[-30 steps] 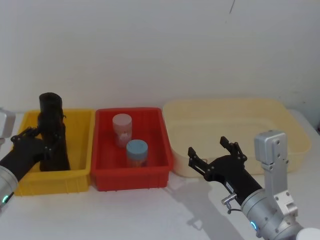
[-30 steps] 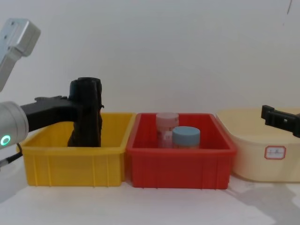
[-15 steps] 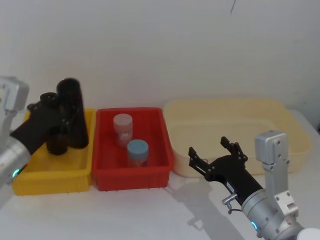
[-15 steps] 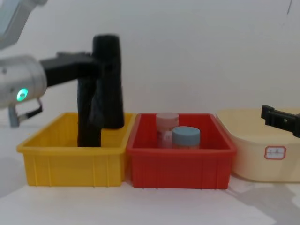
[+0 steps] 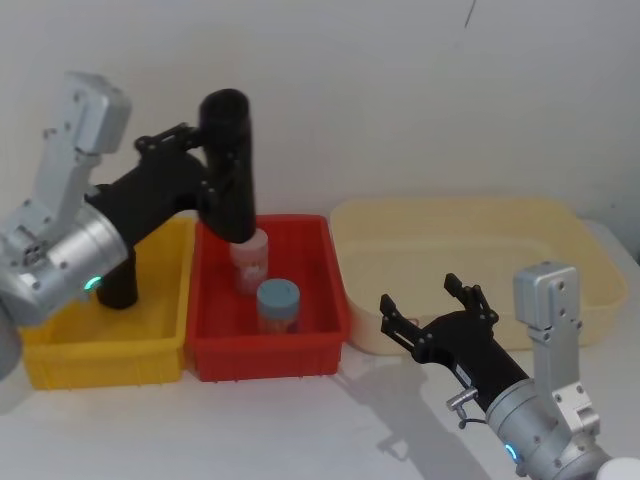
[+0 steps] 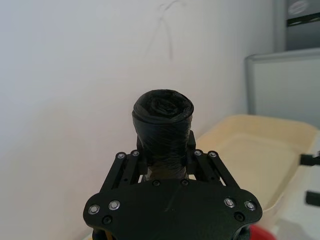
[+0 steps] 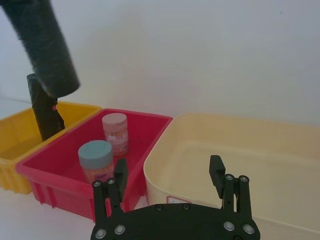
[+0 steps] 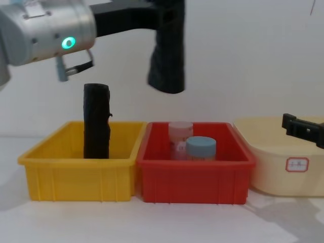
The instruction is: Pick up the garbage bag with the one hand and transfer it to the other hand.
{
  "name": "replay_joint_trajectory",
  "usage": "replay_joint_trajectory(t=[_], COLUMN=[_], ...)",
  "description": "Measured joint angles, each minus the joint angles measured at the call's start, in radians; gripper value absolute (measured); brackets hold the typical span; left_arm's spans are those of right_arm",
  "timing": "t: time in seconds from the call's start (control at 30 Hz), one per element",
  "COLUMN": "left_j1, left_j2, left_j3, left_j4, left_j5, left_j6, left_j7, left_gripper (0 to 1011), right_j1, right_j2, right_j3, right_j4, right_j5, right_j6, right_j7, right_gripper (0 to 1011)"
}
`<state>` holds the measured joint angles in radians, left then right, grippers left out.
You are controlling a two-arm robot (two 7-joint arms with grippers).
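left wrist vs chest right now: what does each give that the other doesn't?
Left wrist view: the coiled top end of the thick matte-black garbage bag roll, with the left gripper shut on it, a finger on each side, and the inside of the cream plastic tub.
Chest view: the bag's lower end hanging free above the bins, the slim black roll standing in the yellow bin, a pink jar and a blue-lidded jar in the red bin, the right gripper by the tub.
Both: bag, left gripper, tub.
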<state>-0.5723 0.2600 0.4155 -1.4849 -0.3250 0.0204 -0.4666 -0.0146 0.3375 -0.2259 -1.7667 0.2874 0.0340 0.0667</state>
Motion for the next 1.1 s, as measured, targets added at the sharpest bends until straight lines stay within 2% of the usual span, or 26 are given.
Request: replay_joint_trajectory(t=[0.2,0.33,0.63,0.87,1.1], left_j1=[-0.038,-0.066,-0.104,-0.123,-0.133], left_j2=[-0.039,-0.082,-0.154,-0.191,-0.21], left_j3=[0.033,0.059,0.104,0.129,0.147], left_j4=[0.044,0.1,0.224,0.292,0.325], left_j5=[-0.025,-0.05,-0.084,-0.097,-0.108], left_j6=[-0.007,-0.022,-0.049,-0.058,-0.059], left_j7=[-0.043,-0.079,-0.121,-0.134,-0.141], left_gripper=[386,386,386,386,386], right_j1=[0.0,0.0,0.0,0.0,0.0], right_j2=[0.0,0.0,0.0,0.0,0.0], right_j3=[0.0,0.0,0.0,0.0,0.0], right_j4=[0.0,0.0,0.0,0.0,0.0], right_j5=[0.0,0.0,0.0,0.0,0.0], right_j6=[0.0,0.0,0.0,0.0,0.0], right_j7=[0.0,0.0,0.0,0.0,0.0], right_gripper=[1001,1001,1000,1001,1000])
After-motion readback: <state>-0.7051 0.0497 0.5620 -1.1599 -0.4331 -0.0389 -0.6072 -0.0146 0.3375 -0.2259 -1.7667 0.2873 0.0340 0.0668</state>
